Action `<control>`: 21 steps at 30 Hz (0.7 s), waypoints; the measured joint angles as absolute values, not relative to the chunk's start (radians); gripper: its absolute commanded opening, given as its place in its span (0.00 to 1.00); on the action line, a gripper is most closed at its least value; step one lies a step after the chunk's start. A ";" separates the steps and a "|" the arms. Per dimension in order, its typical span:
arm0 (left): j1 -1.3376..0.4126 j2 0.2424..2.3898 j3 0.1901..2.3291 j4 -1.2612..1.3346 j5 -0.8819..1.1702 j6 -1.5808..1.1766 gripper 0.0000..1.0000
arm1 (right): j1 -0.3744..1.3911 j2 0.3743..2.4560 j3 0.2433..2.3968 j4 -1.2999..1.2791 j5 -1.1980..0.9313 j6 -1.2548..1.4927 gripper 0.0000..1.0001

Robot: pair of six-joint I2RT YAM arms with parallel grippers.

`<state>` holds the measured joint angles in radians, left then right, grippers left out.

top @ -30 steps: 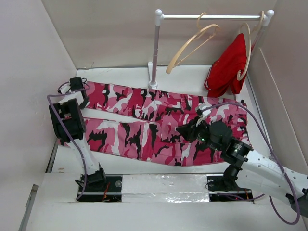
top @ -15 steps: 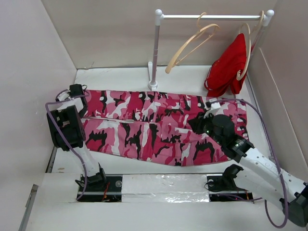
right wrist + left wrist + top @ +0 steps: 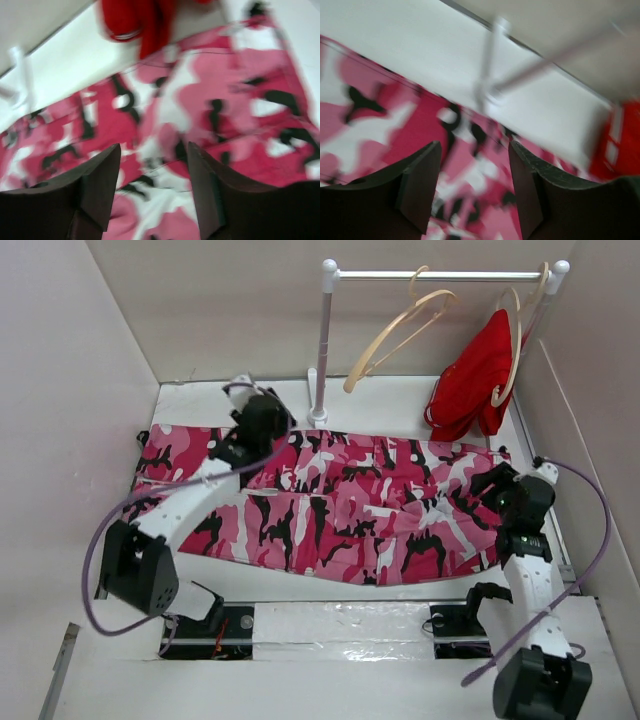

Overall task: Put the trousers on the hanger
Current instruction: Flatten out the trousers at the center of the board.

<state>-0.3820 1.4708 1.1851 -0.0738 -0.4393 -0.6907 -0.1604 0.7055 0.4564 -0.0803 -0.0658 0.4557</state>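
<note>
Camo trousers (image 3: 330,500) lie flat on the white table (image 3: 400,395), legs side by side running left, waist end to the right. My read: they're spread like that so both ends can be reached, one arm per end.

The left gripper (image 3: 474,145) hovers over the far edge of the cloth near the foot of the rack post (image 3: 325,350). Its fingers are spread w/ nothing btwn them. The right gripper (image 3: 154,147) is over the waist end, also spread and empty. Both wrist views are blurred, so I can't tell if either is touching the fabric.

The hanger (image 3: 395,335) I need hangs empty on the rail (image 3: 440,275), tilted, well apart from the trousers. It's prob. parked there b/c the garment has to be lifted up to it, or it has to come down first. Nothing is on it yet, so I judge the task barely begun.

Count:
- 1 pr trousers
- 2 wooden hangers; the second hanger (image 3: 517,360) carries the red garment (image 3: 480,380) at the rail's right end
- 1 red garment
- 1 rack
- 2 arms
</note>
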 measured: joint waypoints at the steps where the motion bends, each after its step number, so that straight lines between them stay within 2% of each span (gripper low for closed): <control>1: -0.449 1.438 1.155 -0.038 -0.430 -0.688 0.50 | -0.219 0.714 0.434 -0.067 -0.088 0.467 0.69; 4: -0.627 1.339 1.026 0.075 -0.407 -0.678 0.22 | -0.365 0.763 0.389 -0.031 -0.192 0.504 0.81; 5: -0.672 1.318 0.981 0.111 -0.398 -0.671 0.00 | -0.395 0.780 0.376 -0.013 -0.227 0.517 0.89; 9: -0.849 1.270 0.794 0.224 -0.401 -0.617 0.00 | -0.446 0.838 0.360 0.041 -0.284 0.560 0.98; 12: -1.002 1.268 0.726 0.259 -0.426 -0.564 0.00 | -0.460 0.892 0.363 0.100 -0.274 0.599 0.98; 13: -1.048 1.267 0.715 0.274 -0.431 -0.546 0.02 | -0.464 0.919 0.368 0.119 -0.265 0.610 0.98; 14: -1.083 1.264 0.707 0.286 -0.433 -0.531 0.09 | -0.464 0.944 0.374 0.133 -0.257 0.620 0.98; 16: -1.129 1.253 0.689 0.321 -0.438 -0.500 0.14 | -0.464 1.008 0.403 0.143 -0.244 0.635 0.97; 18: -1.151 1.245 0.673 0.356 -0.439 -0.469 0.15 | -0.471 1.094 0.459 0.147 -0.242 0.640 0.89; 19: -1.159 1.244 0.667 0.372 -0.440 -0.448 0.15 | -0.480 1.133 0.490 0.150 -0.248 0.640 0.80; 21: -1.172 1.242 0.652 0.399 -0.439 -0.415 0.15 | -0.508 1.191 0.540 0.165 -0.258 0.634 0.27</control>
<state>-1.1725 1.2419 0.6518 0.3988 -0.4385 -0.4149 -0.5079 1.1912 0.5396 0.1646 -0.2581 0.6338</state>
